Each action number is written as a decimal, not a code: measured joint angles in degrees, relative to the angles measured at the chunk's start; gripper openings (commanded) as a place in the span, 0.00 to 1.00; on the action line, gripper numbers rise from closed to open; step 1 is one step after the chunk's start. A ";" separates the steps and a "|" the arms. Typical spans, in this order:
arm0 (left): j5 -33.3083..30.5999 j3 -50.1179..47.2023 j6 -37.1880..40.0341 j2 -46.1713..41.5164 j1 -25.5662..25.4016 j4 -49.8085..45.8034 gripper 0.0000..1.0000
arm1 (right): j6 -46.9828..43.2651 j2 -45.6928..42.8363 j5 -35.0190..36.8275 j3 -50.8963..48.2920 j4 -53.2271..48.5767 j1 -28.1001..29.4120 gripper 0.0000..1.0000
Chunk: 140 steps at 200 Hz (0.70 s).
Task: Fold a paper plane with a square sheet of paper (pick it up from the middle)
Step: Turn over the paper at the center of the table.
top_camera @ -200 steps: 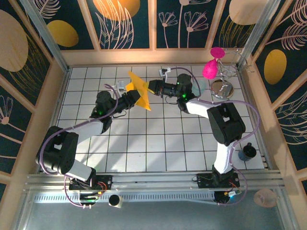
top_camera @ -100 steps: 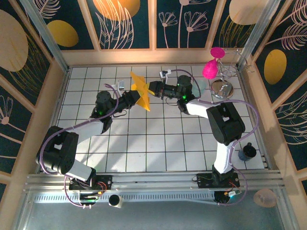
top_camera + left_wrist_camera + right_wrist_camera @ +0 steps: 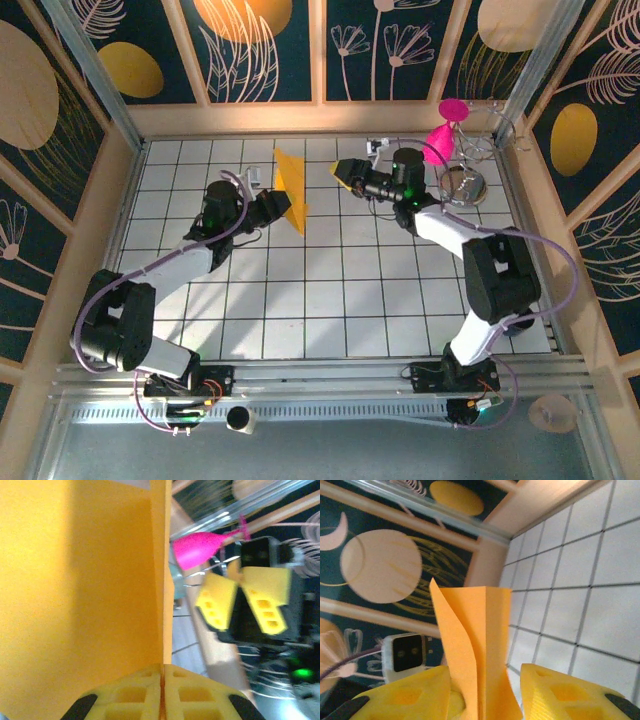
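Note:
The folded orange-yellow sheet of paper (image 3: 290, 190) stands on edge above the far middle of the table. My left gripper (image 3: 274, 205) is shut on its lower edge. In the left wrist view the pads (image 3: 162, 667) meet on the paper (image 3: 100, 580), which rises as a flat folded panel. My right gripper (image 3: 343, 170) hangs open a short way right of the paper, not touching it. From the left wrist that right gripper (image 3: 240, 605) faces me with its fingers spread. Between the right gripper's (image 3: 485, 672) open fingers I see the layered paper (image 3: 480, 630) with one flap curling left.
A pink goblet (image 3: 440, 140) and a wire stand (image 3: 480, 148) sit at the back right, with a round metal disc (image 3: 462, 186) beside them. A dark cup (image 3: 516, 317) stands at the right edge. The wooden back wall (image 3: 320, 118) is close behind both grippers.
My right gripper has let go of the paper and pulled back to the right. The left gripper has closed on the paper, and the paper has closed from a spread shape into a narrow upright fold.

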 measured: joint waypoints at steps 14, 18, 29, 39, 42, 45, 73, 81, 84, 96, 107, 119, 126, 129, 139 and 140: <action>-3.93 3.43 4.55 -0.37 -0.02 -7.85 0.10 | -3.48 -1.97 3.21 0.00 -4.13 -0.15 0.42; -5.14 4.46 5.51 -0.37 -0.09 -9.99 0.10 | -4.15 -2.34 3.82 0.00 -5.03 -0.15 0.42; -9.51 7.72 9.20 -0.37 -0.39 -16.72 0.10 | -6.21 -3.23 6.03 0.00 -7.50 -0.20 0.42; -13.77 10.84 12.17 -0.20 -0.76 -22.51 0.10 | -7.74 -3.67 7.78 0.00 -9.35 -0.20 0.42; -15.28 11.89 13.16 0.00 -0.94 -24.24 0.10 | -8.31 -3.78 8.35 0.00 -9.92 -0.20 0.42; -16.57 12.90 13.86 0.11 -1.16 -25.79 0.10 | -8.59 -3.80 8.72 0.00 -10.38 -0.20 0.42; -30.95 22.08 20.37 4.02 -3.56 -38.77 0.08 | -10.97 -3.87 12.48 0.00 -14.12 -0.20 0.42; -35.58 24.33 21.70 5.77 -4.42 -41.88 0.08 | -11.47 -3.87 13.42 0.00 -14.80 -0.20 0.42; -37.46 25.09 22.10 6.45 -4.76 -43.04 0.08 | -11.54 -3.87 13.68 0.00 -14.97 -0.20 0.42; -44.00 27.65 23.47 9.42 -5.97 -47.19 0.08 | -11.87 -3.89 14.88 -0.04 -15.82 -0.24 0.42; -49.11 29.49 24.35 12.20 -6.97 -50.27 0.08 | -12.00 -4.04 15.82 -0.35 -16.28 -0.31 0.42; -54.75 31.63 24.94 15.91 -8.31 -53.53 0.08 | -12.00 -4.59 16.92 -1.11 -17.16 -0.48 0.42; -57.92 32.85 25.20 18.45 -9.14 -55.08 0.08 | -11.98 -4.98 17.51 -1.68 -17.46 -0.70 0.42; -59.21 33.31 25.24 19.52 -9.51 -55.69 0.08 | -11.96 -5.18 17.81 -1.92 -17.66 -0.85 0.42; -62.64 34.67 25.44 22.75 -10.58 -57.53 0.07 | -11.93 -5.75 18.43 -2.78 -17.90 -1.40 0.43; -62.88 34.75 25.44 23.04 -10.67 -57.66 0.07 | -11.93 -5.77 18.47 -2.84 -17.94 -1.42 0.42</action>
